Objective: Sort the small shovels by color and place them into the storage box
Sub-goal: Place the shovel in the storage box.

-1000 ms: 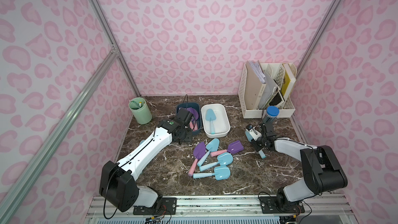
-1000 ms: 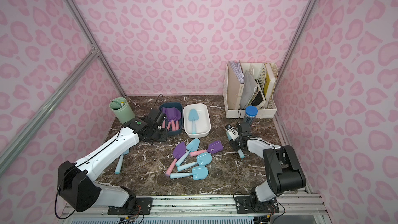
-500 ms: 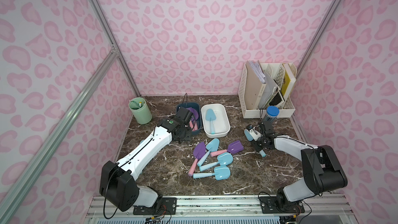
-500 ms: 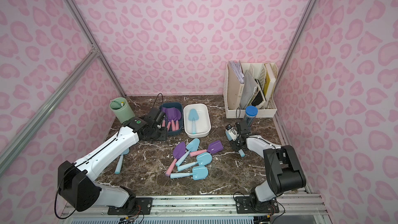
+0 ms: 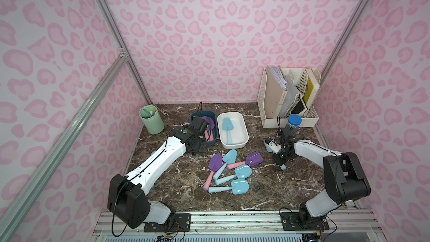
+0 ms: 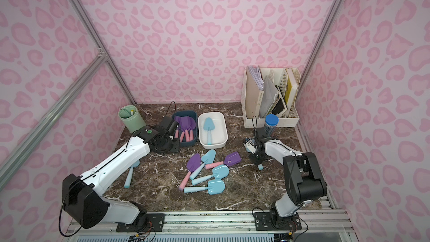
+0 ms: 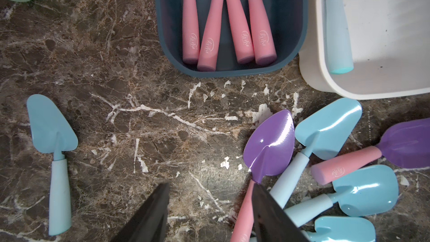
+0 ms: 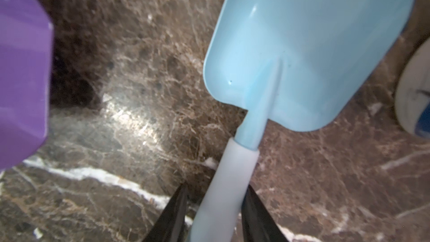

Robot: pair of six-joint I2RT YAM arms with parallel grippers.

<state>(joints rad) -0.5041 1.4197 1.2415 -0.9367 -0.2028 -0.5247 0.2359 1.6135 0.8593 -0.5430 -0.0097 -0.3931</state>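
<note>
Right gripper (image 8: 216, 187) low over marble table (image 5: 256, 194), right of pile. Jaws straddle pale handle of square-bladed blue shovel (image 8: 302, 54); clamped or loose, can't tell. Left gripper (image 7: 210, 186) spread, nothing between fingers, above table just in front of dark blue box (image 7: 232, 73). That box holds four purple shovels (image 7: 235, 19). White box (image 5: 233, 145) beside it holds one boxed blue shovel (image 5: 226, 126). Loose pile (image 5: 242, 172) mid-table: two purple, three blue. Stray blue shovel (image 6: 128, 178) lies under left arm.
</note>
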